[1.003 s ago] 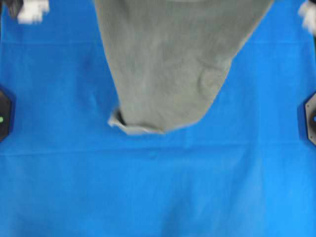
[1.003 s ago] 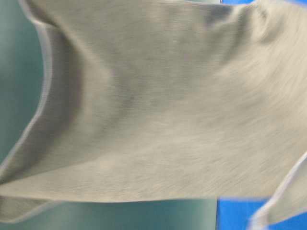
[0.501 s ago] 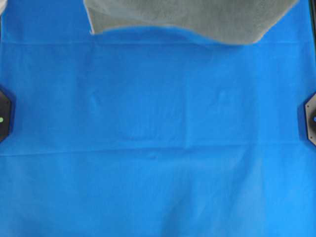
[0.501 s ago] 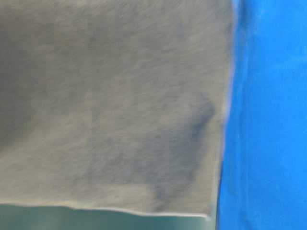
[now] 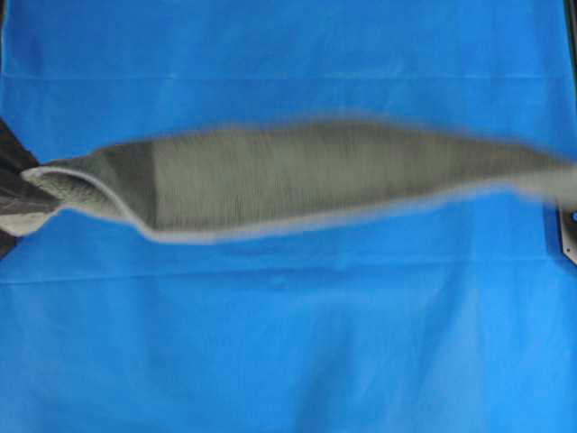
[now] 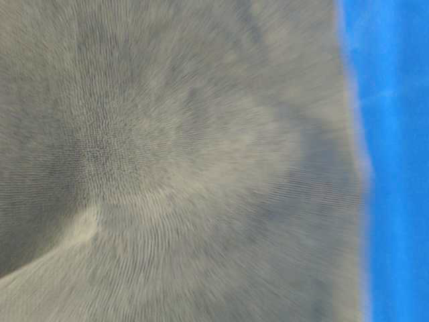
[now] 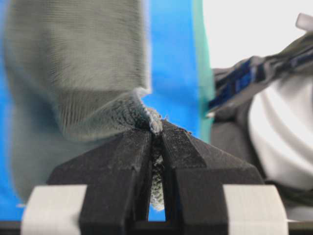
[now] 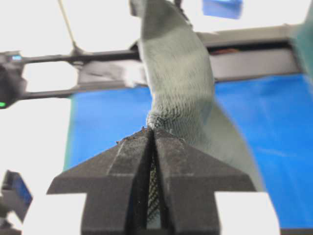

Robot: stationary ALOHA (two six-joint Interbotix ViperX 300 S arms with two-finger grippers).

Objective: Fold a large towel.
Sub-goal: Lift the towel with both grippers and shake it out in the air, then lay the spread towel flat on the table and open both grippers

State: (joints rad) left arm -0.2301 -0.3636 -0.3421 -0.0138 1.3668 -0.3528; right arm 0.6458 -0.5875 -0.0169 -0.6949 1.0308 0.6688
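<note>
The grey-green towel (image 5: 306, 176) hangs stretched in the air across the middle of the overhead view, from the left edge to the right edge, blurred by motion. It fills most of the table-level view as a grey towel (image 6: 174, 161) close to the lens. My left gripper (image 7: 156, 131) is shut on one end of the towel (image 7: 78, 73), with cloth pinched between its jaws. Shut on the other end of the towel (image 8: 178, 88) is my right gripper (image 8: 151, 131). In the overhead view the left gripper (image 5: 18, 194) shows only as a dark shape at the left edge.
A bright blue cloth (image 5: 288, 343) covers the whole table under the towel. A black arm base (image 5: 568, 239) sits at the right edge. In the right wrist view, black frame bars (image 8: 73, 58) and bright background lie beyond the table.
The towel swept from the far top of the overhead view down to the middle, and now stretches left to right between both grippers. It stays across the table-level camera.
</note>
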